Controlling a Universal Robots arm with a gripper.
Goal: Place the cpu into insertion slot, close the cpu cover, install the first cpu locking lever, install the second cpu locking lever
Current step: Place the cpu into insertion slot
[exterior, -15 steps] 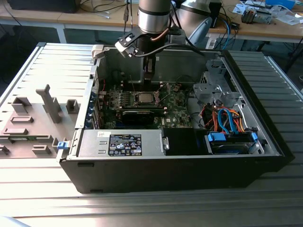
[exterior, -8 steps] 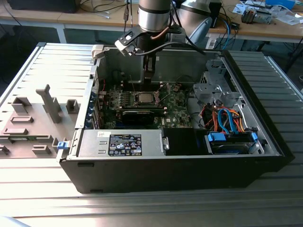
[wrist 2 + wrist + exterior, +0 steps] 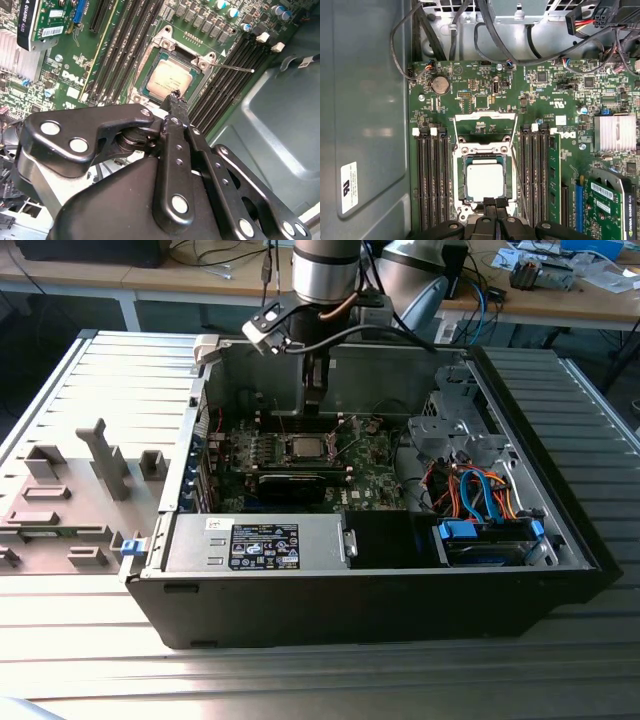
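Observation:
The cpu [image 3: 485,181] lies flat in the insertion slot [image 3: 460,180] on the green board, its silver top showing in both wrist views [image 3: 167,79] and in the exterior view [image 3: 305,448]. The cpu cover [image 3: 485,117] looks raised, its thin silvery frame standing at the socket side away from my gripper. A thin wire locking lever [image 3: 235,68] sticks out sideways from the socket. My gripper [image 3: 494,204] is shut with nothing between its fingers. Its tips hover just at the cpu's near edge [image 3: 175,97], and it hangs inside the case above the socket [image 3: 315,400].
Black memory slots [image 3: 432,180] flank the socket on both sides. A graphics card [image 3: 612,205] and a finned heatsink [image 3: 617,132] lie close by. Cables [image 3: 485,45] run along the board's edge. The case wall [image 3: 365,115], power supply [image 3: 265,543] and drive cage [image 3: 450,430] hem in the board.

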